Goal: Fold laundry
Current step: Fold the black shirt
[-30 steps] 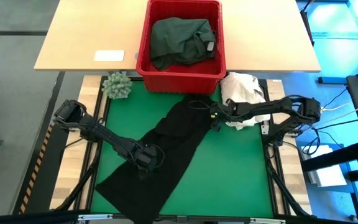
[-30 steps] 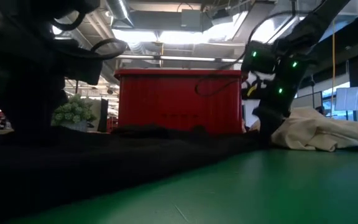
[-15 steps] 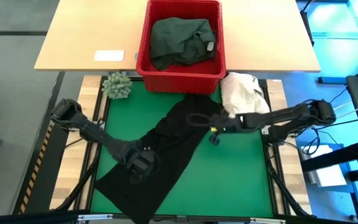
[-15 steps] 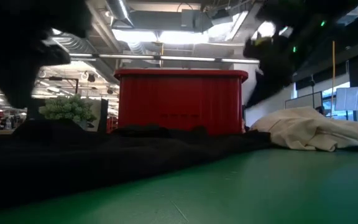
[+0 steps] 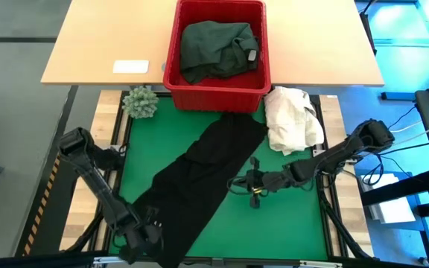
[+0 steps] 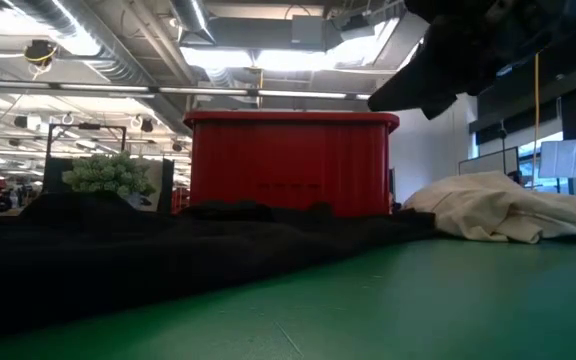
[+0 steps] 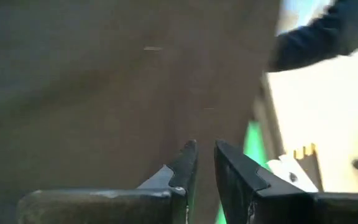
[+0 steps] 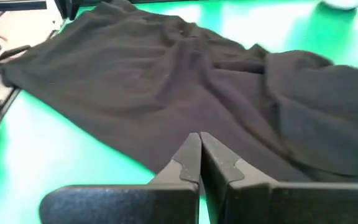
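A black garment (image 5: pixel 199 167) lies spread in a slanted strip on the green mat (image 5: pixel 289 223), from in front of the red basket (image 5: pixel 171 74) to the near left corner. A dark green garment (image 5: pixel 214 46) lies bunched inside the basket. My left gripper (image 5: pixel 138 237) hangs over the black garment's near left end; in the left wrist view its fingers (image 7: pixel 188 155) stand a narrow gap apart with nothing between them. My right gripper (image 5: pixel 243 184) is shut and hovers above the black garment's right edge (image 8: pixel 135 155), raised clear of it in the low view (image 6: pixel 448 50).
A cream-white cloth heap (image 5: pixel 293 119) lies at the mat's far right corner. A small green plant (image 5: pixel 140 102) stands at the far left corner. A white card (image 5: pixel 130 66) lies on the wooden table behind. Bare mat shows to the garment's right and near right.
My left gripper has left the middle of the black garment and swung toward the table's near left corner, rising and rolling. My right gripper has swung from beside the cream heap toward the near edge, rising and tipping more level, to the garment's right edge.
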{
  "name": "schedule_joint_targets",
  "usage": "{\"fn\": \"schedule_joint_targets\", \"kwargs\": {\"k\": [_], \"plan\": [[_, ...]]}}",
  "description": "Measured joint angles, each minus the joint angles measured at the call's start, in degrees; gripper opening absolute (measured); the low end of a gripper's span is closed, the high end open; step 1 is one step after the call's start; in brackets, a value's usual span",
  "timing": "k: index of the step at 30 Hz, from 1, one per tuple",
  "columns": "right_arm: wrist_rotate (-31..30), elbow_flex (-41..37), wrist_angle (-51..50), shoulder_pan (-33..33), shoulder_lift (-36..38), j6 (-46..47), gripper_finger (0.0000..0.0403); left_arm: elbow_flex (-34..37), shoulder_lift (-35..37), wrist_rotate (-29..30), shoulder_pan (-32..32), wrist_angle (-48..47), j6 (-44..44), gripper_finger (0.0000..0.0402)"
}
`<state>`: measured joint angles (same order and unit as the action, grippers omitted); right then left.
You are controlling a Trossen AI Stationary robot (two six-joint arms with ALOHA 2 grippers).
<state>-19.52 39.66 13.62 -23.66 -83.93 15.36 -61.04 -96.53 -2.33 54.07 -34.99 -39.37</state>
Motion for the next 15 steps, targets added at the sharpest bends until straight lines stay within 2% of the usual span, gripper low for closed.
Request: {"fn": "schedule_joint_targets", "kwargs": {"k": [6,9,15], "plan": [[0.71,0.00,6.45,-3.18,-3.95,-0.52,0.0003,0.00,-4.68,-0.54,2.04,4.38,-0.87,0.0065],[1.11,1.32,9.65,-5.87,-5.96,-3.83,0.0003,0.00,-7.25,-4.62,1.91,7.43,0.32,0.0087],[0.51,5.29,6.69,-7.04,-9.10,-5.56,0.0003,-0.22,-8.01,-10.92,-0.47,7.02,-1.02,0.0140]]}}
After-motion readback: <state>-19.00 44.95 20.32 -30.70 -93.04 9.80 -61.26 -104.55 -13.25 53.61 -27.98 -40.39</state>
